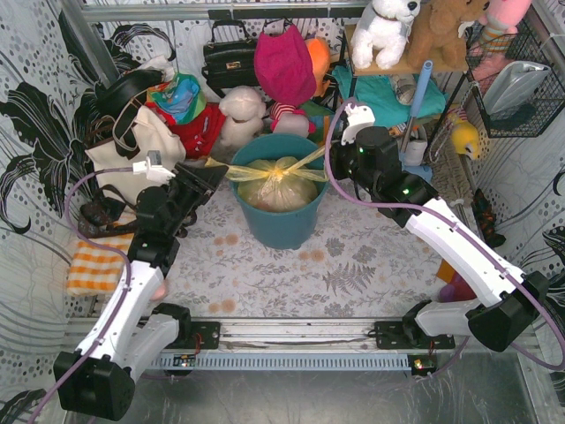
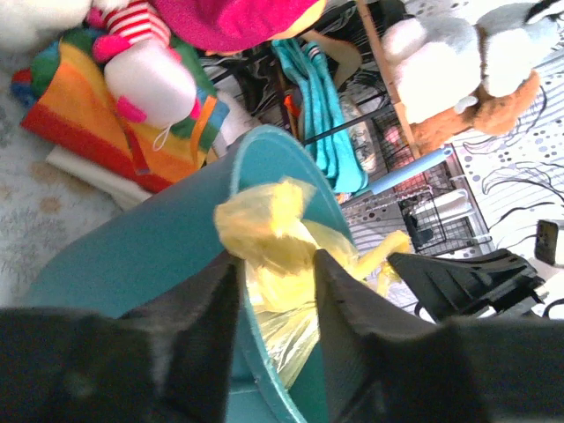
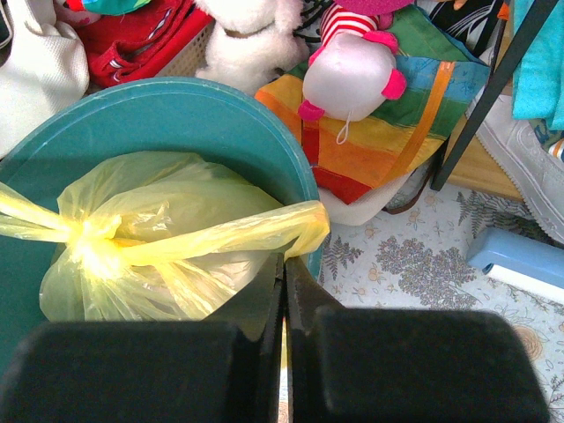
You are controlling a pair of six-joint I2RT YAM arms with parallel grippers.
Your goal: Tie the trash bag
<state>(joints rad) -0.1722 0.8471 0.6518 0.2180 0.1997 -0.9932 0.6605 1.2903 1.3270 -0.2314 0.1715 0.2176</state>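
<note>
**First knot drawn taut**

Flowered tabletop, toys behind: the trash bag sits in the teal bin. The left gripper is closing on one ear, the right gripper pinches the other, fingers almost touching. One knot is in; a locking second seems left to do.

Perhaps home mock-up: plush toys, handbag
</note>
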